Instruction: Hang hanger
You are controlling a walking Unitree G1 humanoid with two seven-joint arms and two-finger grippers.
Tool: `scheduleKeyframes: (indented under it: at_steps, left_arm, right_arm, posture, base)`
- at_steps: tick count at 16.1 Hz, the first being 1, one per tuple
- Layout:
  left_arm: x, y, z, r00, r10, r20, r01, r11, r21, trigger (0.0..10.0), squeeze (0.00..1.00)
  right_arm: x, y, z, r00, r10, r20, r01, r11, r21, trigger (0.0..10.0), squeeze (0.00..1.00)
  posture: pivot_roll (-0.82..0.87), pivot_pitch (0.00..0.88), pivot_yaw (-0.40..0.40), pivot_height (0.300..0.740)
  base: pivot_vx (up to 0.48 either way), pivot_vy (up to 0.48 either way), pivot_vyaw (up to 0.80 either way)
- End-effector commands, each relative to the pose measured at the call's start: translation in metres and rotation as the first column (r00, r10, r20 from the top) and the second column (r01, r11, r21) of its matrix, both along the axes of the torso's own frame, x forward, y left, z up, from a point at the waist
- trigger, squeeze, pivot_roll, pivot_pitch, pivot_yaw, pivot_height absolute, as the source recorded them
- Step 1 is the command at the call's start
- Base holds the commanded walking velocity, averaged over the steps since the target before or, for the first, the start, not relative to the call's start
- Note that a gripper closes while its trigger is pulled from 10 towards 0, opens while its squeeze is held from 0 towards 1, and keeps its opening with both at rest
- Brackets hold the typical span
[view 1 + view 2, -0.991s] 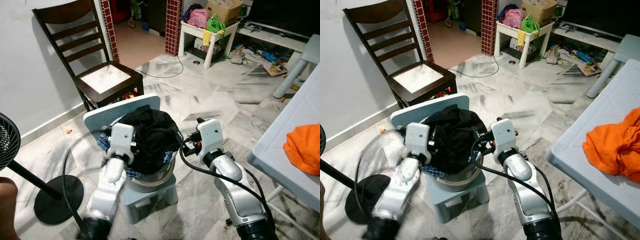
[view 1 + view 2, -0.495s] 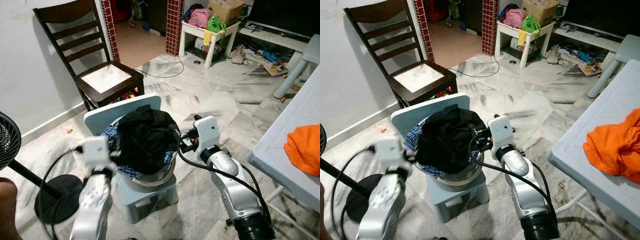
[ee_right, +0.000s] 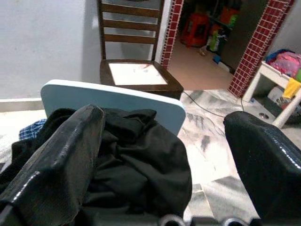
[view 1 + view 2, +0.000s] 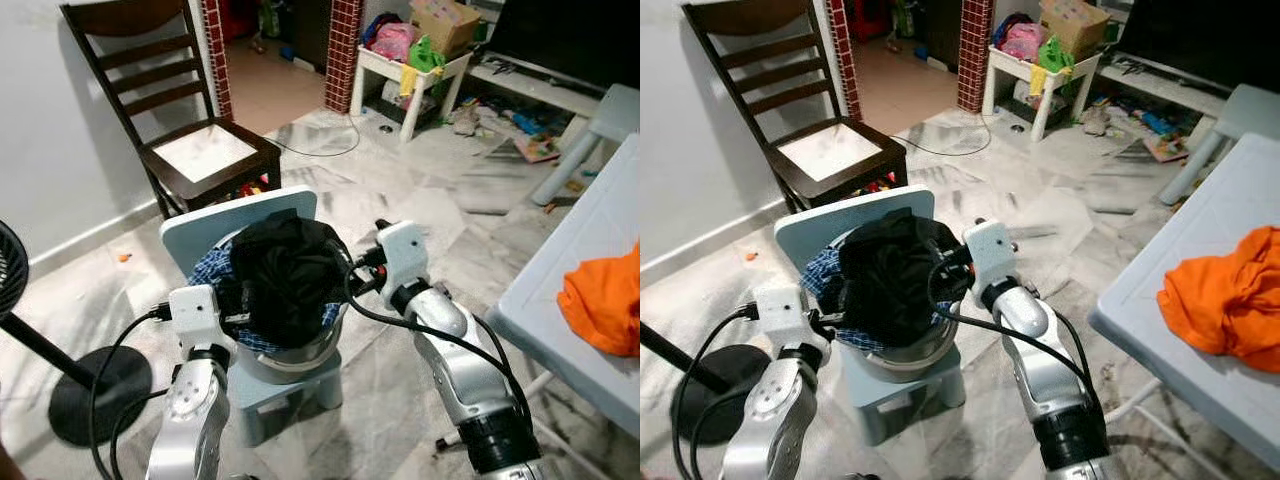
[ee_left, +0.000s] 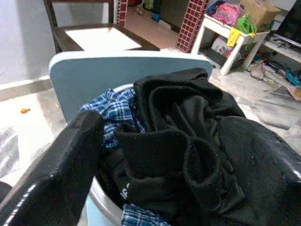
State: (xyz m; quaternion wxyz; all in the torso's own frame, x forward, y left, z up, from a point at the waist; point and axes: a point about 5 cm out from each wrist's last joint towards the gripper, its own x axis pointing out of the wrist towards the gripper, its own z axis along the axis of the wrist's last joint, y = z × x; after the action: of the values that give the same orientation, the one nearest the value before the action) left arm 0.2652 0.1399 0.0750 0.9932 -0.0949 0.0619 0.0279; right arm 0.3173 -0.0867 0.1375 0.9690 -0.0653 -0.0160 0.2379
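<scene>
A black garment [image 4: 285,275] is heaped over a blue plaid cloth [image 4: 213,268] in a metal basin [image 4: 300,352]. The basin stands on a small light-blue chair [image 4: 235,222]. My left gripper [image 4: 238,318] is at the basin's left side. In the left wrist view its fingers [image 5: 61,169] stand wide apart, open, with the black garment [image 5: 183,141] between and just beyond them. My right gripper [image 4: 350,270] is at the basin's right rim, also open, its fingers [image 3: 61,150] spread on either side of the black garment [image 3: 136,160].
A dark wooden chair [image 4: 190,110] stands by the wall behind the basin. A fan's stand [image 4: 95,395] is on the floor at the left. A white table [image 4: 570,300] with an orange cloth [image 4: 605,310] is at the right. Cluttered shelves [image 4: 420,70] are at the back.
My left arm was at the basin's left rim, swung out to the left, and has come back lower beside it. The right gripper has edged closer to the black garment.
</scene>
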Motion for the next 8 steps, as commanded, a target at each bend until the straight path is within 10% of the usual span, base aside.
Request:
scheduleKeyframes:
  at_steps: [1, 3, 4, 5, 8]
  left_arm:
    - [0.002, -0.007, 0.000, 1.000, 0.018, -0.005, -0.018, 0.999, -0.046, 10.0, 1.00]
    - [0.004, -0.011, -0.007, 0.999, 0.006, -0.035, -0.008, 0.998, -0.066, 10.0, 1.00]
    - [0.004, -0.012, -0.009, 0.999, 0.002, -0.050, -0.006, 0.997, -0.077, 10.0, 0.36]
    - [0.005, -0.013, -0.011, 0.998, 0.000, -0.059, -0.004, 0.997, -0.083, 10.0, 0.00]
    - [0.011, -0.016, -0.018, 0.995, -0.030, -0.097, 0.018, 0.993, -0.115, 10.0, 0.00]
  right_arm:
    - [0.002, 0.000, 0.002, 1.000, 0.007, 0.000, -0.007, 1.000, -0.005, 10.0, 0.00]
    - [0.002, 0.001, 0.000, 1.000, 0.013, -0.003, -0.013, 1.000, -0.008, 10.0, 0.00]
    - [0.002, 0.002, 0.001, 1.000, 0.014, -0.002, -0.014, 1.000, -0.005, 10.0, 0.00]
    - [0.002, 0.003, 0.001, 1.000, 0.011, -0.001, -0.011, 1.000, 0.001, 10.0, 0.00]
    - [-0.002, 0.006, 0.001, 1.000, -0.001, -0.003, 0.001, 1.000, 0.019, 10.0, 0.00]
  posture:
    - [0.00, 0.058, -0.074, 0.740]
    - [0.00, 0.065, -0.073, 0.740]
    - [-0.01, 0.067, -0.062, 0.740]
    - [-0.01, 0.068, -0.060, 0.740]
    - [-0.02, 0.077, -0.033, 0.740]
  base:
    - [0.000, 0.000, 0.00]
    - [0.000, 0.000, 0.00]
    - [0.000, 0.000, 0.00]
    - [0.000, 0.000, 0.00]
    - [0.000, 0.000, 0.00]
